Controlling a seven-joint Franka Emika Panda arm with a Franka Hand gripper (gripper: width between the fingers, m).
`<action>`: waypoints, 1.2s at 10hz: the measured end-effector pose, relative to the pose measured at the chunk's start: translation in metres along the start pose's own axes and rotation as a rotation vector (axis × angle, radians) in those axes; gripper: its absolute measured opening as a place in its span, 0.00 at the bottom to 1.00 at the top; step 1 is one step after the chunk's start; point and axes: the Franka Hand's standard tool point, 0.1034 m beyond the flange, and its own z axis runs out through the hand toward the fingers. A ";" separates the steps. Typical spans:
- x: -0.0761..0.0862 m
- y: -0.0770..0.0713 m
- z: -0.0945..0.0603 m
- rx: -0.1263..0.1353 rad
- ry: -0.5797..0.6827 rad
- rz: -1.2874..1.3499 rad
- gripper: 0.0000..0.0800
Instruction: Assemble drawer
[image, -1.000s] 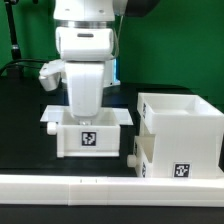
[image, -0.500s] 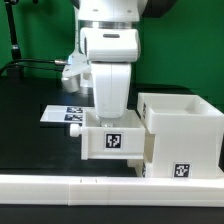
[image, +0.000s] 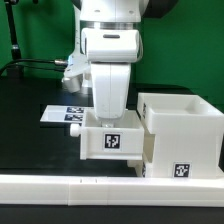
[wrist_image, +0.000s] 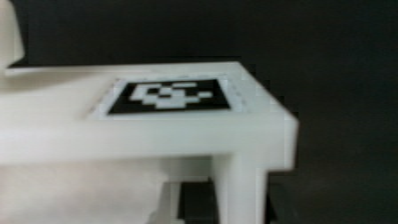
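- Exterior view, lower edge of frame: long low white border rail (image: 70, 184) runs across the foreground.
- Just behind the rail, lower right: large white drawer casing (image: 185, 125), open at the top, one black-and-white tag on its front face.
- A second small tray (image: 146, 160) sits in the casing's lower left corner, side knob visible.
- Centre of frame: small tray (image: 112, 138), tagged front facing the camera, its right side touching or very nearly touching the casing.
- Gripper (image: 108, 112) comes straight down into the tray; fingertips are hidden behind the tray wall, so opening width and grip cannot be told.
- Behind, centre left: marker board (image: 62, 113) flat on the black table (image: 25, 130).
- Wrist view: blurred white tray wall with one tag (wrist_image: 169, 96); dark fingers discernible at the bottom edge, one on each side of the wall.
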 end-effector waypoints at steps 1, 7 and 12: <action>0.002 0.000 0.000 0.000 0.000 -0.003 0.05; 0.016 -0.002 0.003 0.007 0.000 0.033 0.05; 0.016 -0.001 0.003 0.004 0.000 0.017 0.05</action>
